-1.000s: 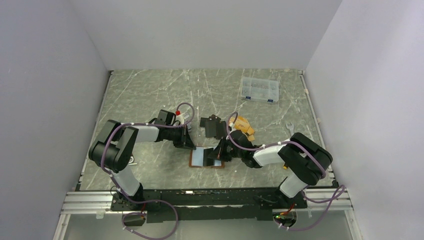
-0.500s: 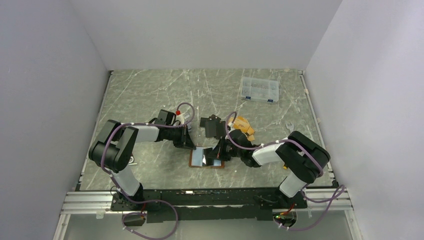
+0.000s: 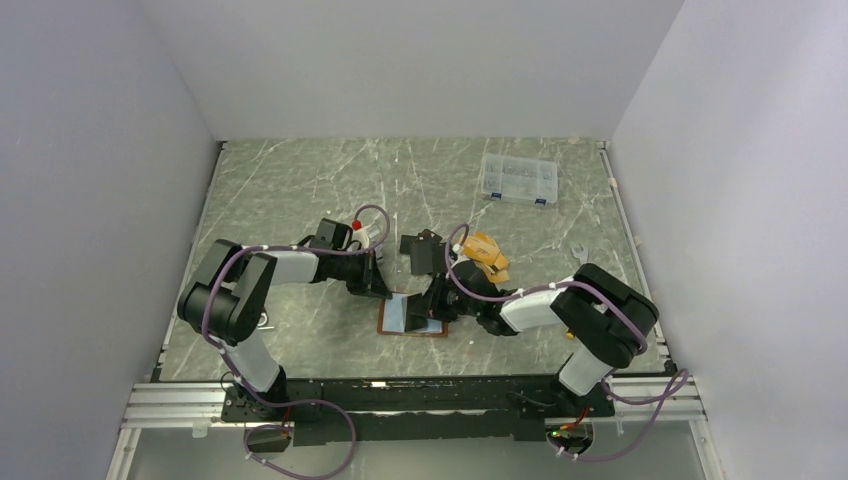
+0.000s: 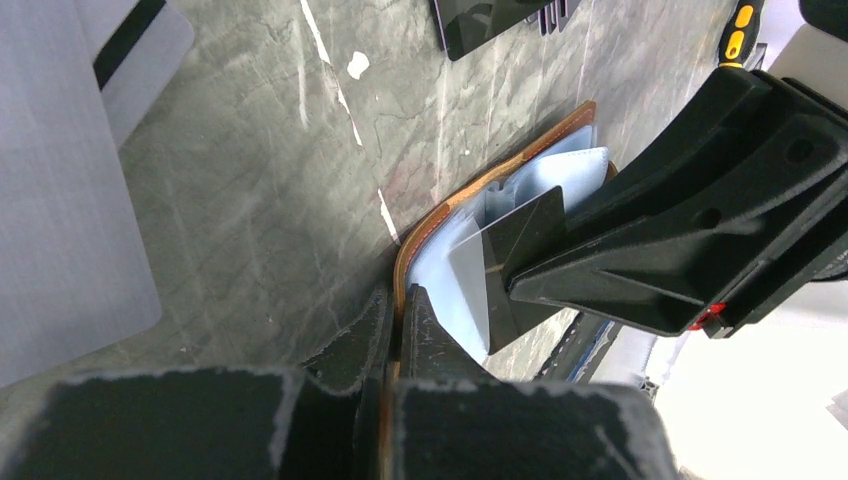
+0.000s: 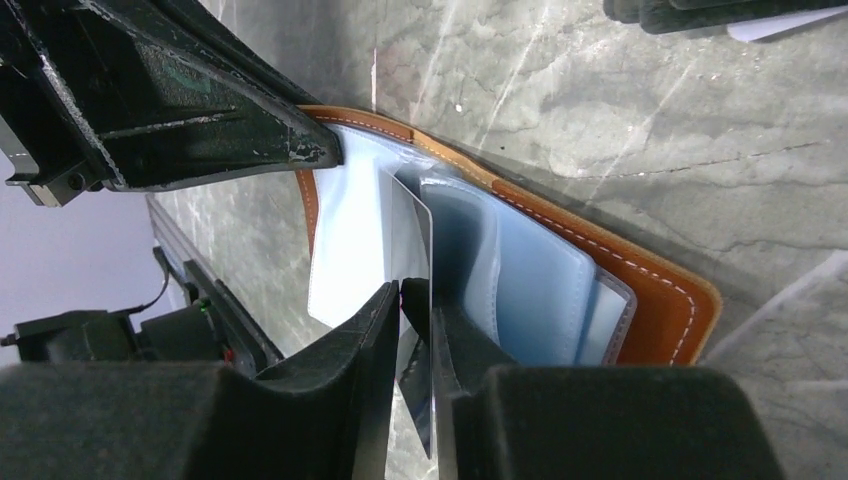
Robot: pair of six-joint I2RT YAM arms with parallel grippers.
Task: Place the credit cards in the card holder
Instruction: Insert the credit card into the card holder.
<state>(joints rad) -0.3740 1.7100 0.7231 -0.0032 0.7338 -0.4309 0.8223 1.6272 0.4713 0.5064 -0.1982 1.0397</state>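
- Right wrist view: right gripper (image 5: 413, 300) barely parted around a black credit card (image 5: 422, 235) inside the open card holder (image 5: 640, 285); grip unclear.
- Left gripper (image 4: 398, 300) clamps the card holder's rim, by the tabletop's (image 3: 300, 180) near edge.

The grey marbled tabletop (image 3: 300, 180) carries an open tan card holder (image 3: 412, 318) near its front middle, with black cards (image 3: 425, 250) just behind it and orange-gold cards (image 3: 487, 253) to their right. Silver-grey cards (image 4: 150, 60) lie beyond the holder in the left wrist view. A clear compartment box (image 3: 518, 179) sits toward the far right, and a wrench (image 3: 578, 255) lies near the right edge.
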